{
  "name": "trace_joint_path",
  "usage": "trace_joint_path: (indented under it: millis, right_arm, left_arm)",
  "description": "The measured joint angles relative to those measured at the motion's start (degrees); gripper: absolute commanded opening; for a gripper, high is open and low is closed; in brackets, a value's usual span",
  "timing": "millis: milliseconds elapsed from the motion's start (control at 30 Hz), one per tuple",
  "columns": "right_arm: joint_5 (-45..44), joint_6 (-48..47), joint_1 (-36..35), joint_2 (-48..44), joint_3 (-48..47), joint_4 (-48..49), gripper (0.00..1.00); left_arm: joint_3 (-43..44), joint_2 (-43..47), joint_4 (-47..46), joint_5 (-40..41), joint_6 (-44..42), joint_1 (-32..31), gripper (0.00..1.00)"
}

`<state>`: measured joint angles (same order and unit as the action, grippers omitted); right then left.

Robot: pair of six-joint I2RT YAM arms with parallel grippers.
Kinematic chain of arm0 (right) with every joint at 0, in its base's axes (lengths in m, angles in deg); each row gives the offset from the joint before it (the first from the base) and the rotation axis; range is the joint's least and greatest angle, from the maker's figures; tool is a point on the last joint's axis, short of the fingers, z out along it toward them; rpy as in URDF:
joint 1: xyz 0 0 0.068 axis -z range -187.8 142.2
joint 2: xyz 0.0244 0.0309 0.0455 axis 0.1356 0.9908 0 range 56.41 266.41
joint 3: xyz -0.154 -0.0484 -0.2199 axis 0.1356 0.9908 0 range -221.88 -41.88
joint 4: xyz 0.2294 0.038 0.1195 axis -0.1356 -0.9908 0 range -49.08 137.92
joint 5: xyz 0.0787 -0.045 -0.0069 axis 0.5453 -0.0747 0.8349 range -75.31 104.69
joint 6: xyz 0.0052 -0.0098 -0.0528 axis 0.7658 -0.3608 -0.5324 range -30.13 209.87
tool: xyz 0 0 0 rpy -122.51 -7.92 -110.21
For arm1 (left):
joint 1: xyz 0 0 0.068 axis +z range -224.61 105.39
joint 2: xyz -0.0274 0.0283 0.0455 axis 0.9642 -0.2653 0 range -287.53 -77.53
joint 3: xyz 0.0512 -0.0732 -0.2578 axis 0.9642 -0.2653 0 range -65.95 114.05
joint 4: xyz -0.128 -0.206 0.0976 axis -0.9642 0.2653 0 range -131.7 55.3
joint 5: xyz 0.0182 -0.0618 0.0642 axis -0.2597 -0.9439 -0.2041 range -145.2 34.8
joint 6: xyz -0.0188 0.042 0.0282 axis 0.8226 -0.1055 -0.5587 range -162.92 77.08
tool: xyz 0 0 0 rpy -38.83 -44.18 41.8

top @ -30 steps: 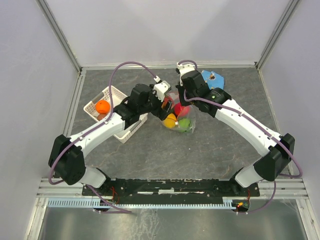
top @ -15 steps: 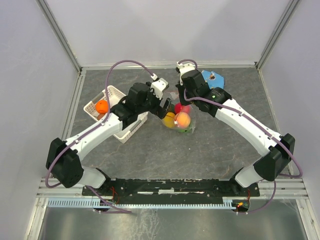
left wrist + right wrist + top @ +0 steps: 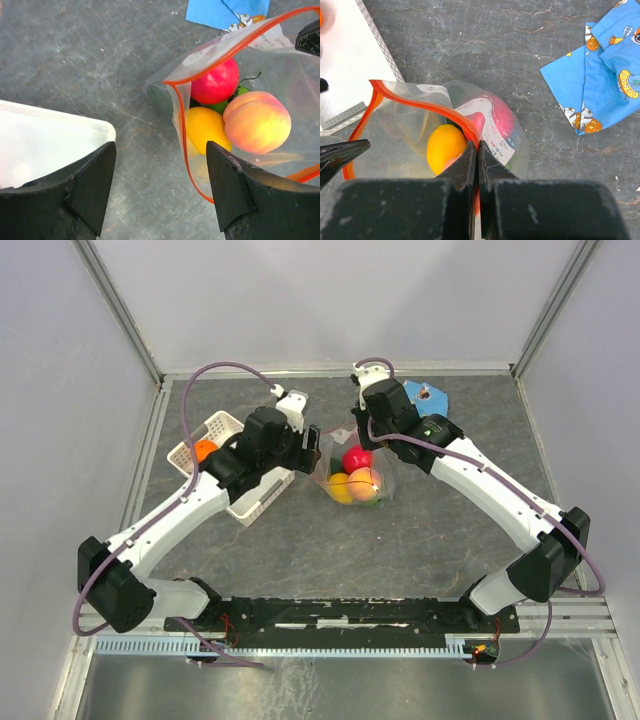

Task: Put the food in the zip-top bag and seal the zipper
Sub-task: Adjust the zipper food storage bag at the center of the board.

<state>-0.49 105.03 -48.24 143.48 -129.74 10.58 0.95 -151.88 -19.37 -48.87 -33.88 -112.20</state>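
The clear zip-top bag [image 3: 352, 478] lies mid-table with its mouth held open. My right gripper [image 3: 362, 443] is shut on the bag's red-orange zipper [image 3: 420, 102], pinching it at the fingertips [image 3: 477, 150]. Inside the bag are a red-pink fruit [image 3: 215, 82], a peach one [image 3: 256, 121], a yellow-orange one [image 3: 205, 130] and a partly hidden green one [image 3: 220, 106]. My left gripper [image 3: 308, 447] is open and empty, just left of the bag's mouth [image 3: 159, 170]. Another orange fruit [image 3: 205, 450] sits in the basket.
The white lattice basket [image 3: 240, 502] stands left of the bag, under my left arm; its rim shows in the left wrist view [image 3: 50, 145]. The blue printed cloth lies behind the right gripper, also in the right wrist view [image 3: 605, 95].
The left gripper was over the bag's mouth, a peach fruit appeared in the bag, and the gripper has drawn back left toward the basket. The right gripper holds still.
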Motion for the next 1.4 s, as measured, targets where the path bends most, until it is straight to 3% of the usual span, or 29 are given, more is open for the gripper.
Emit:
trace_joint_path:
  millis: [67, 133, 267, 367, 833, 967, 1133, 1400]
  right_arm:
    - [0.02, 0.00, 0.00, 0.00, 0.00, 0.00, 0.05]
    - [0.00, 0.00, 0.00, 0.00, 0.00, 0.02, 0.05]
    - [-0.02, 0.00, 0.00, 0.00, 0.00, 0.04, 0.04]
    - [-0.44, -0.09, 0.00, 0.00, 0.00, 0.04, 0.04]
    - [-7.85, -4.81, 1.22, -0.02, 0.00, 0.50, 0.05]
    - [-7.89, -5.03, 1.55, -0.02, 0.02, 0.68, 0.05]
    - [-7.32, -4.96, 1.57, -0.02, 0.02, 1.44, 0.05]
    - [-6.40, -4.94, 1.57, -0.02, 0.28, 1.92, 0.05]
  left_arm:
    - [0.00, -0.50, 0.92, -0.90, 2.25, 0.00, 0.66]
    - [0.00, -1.22, 1.53, -2.47, 4.35, 0.00, 0.51]
    - [0.00, -2.69, 1.90, -5.53, 7.39, 0.00, 0.08]
    - [0.46, -3.32, 2.51, -6.40, 8.61, 0.00, 0.03]
    - [10.43, -4.76, 1.44, -4.79, 10.47, 0.00, 0.03]
    - [10.43, -6.67, 1.81, -2.95, 10.67, 0.00, 0.17]
    - [10.43, -6.84, 1.55, -0.42, 10.99, 0.22, 0.47]
    - [10.38, -3.61, 1.90, 1.68, 11.08, 4.11, 0.72]
